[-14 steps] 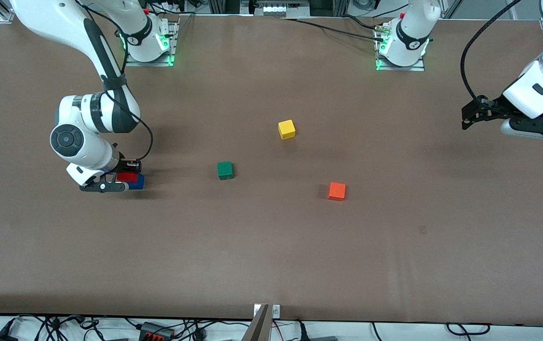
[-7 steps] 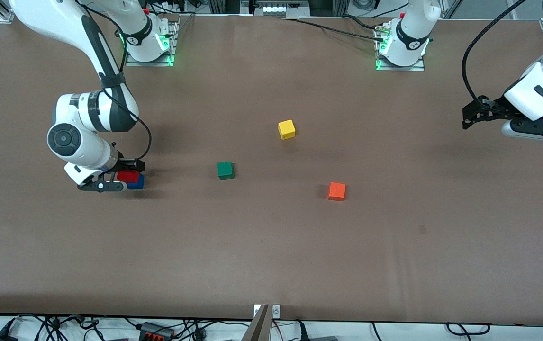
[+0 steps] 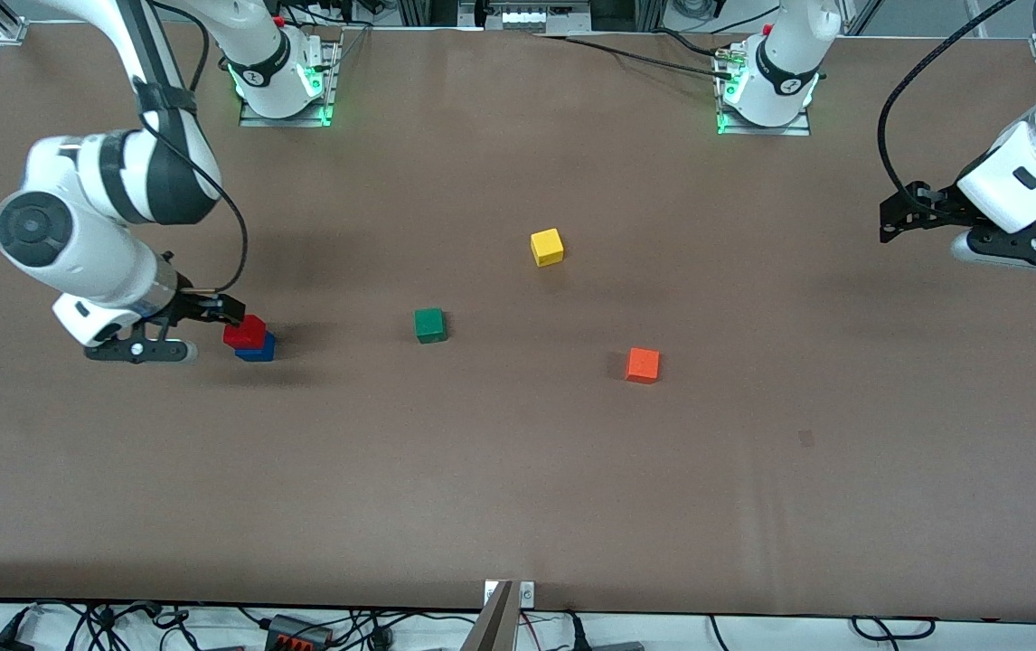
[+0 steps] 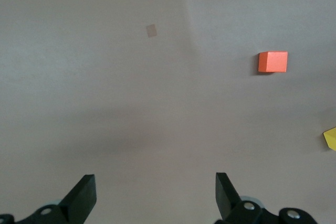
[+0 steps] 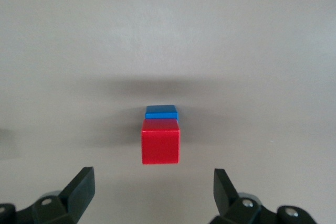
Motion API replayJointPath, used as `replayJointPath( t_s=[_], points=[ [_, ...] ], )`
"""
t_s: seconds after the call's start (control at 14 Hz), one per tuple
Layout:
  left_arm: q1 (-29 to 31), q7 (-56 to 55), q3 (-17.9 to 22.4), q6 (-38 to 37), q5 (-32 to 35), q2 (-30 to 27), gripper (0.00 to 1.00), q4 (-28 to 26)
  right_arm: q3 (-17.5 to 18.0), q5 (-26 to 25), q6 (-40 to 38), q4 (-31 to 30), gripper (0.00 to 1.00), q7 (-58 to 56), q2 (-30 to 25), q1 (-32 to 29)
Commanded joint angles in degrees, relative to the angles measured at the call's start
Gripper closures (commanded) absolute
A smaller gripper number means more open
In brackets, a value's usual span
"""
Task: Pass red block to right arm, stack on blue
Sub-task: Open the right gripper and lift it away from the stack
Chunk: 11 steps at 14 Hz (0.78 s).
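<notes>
The red block (image 3: 245, 331) sits on top of the blue block (image 3: 259, 350) near the right arm's end of the table. In the right wrist view the red block (image 5: 160, 141) covers most of the blue block (image 5: 161, 112). My right gripper (image 3: 218, 311) is open and empty, raised and just clear of the stack on the side toward the right arm's end; its fingers (image 5: 79, 190) stand wide apart with bare table between them. My left gripper (image 3: 893, 221) is open and empty, waiting in the air over the left arm's end of the table; it also shows in the left wrist view (image 4: 156, 195).
A green cube (image 3: 429, 325) lies mid-table, and a yellow cube (image 3: 547, 246) lies nearer the arm bases. An orange cube (image 3: 642, 364) lies toward the left arm's end; it also shows in the left wrist view (image 4: 272, 62). Brown table (image 3: 518, 488).
My right gripper has drawn back from around the red block and risen toward the right arm's end of the table. The red block stays on the blue block. The left arm has barely moved.
</notes>
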Motion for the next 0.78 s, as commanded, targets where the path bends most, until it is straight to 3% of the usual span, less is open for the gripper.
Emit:
replayJointPath(
  t_s=[0.0,0.21,0.71],
  points=[
    [-0.1,1.2,0.3,-1.7,-0.8,0.5,0.0,1.8,0.2,-0.5,-8.5,9.3,0.0,-2.6,0.0,-2.2],
    [-0.1,1.2,0.3,-1.7,-0.8,0.6,0.0,1.8,0.0,0.3,-13.3,15.5,0.0,-7.1,-0.1,-4.6],
    [-0.2,1.2,0.3,-1.7,-0.8,0.6,0.0,1.8,-1.2,3.1,-16.6,20.0,0.0,-7.1,-0.7,-6.8]
  ],
)
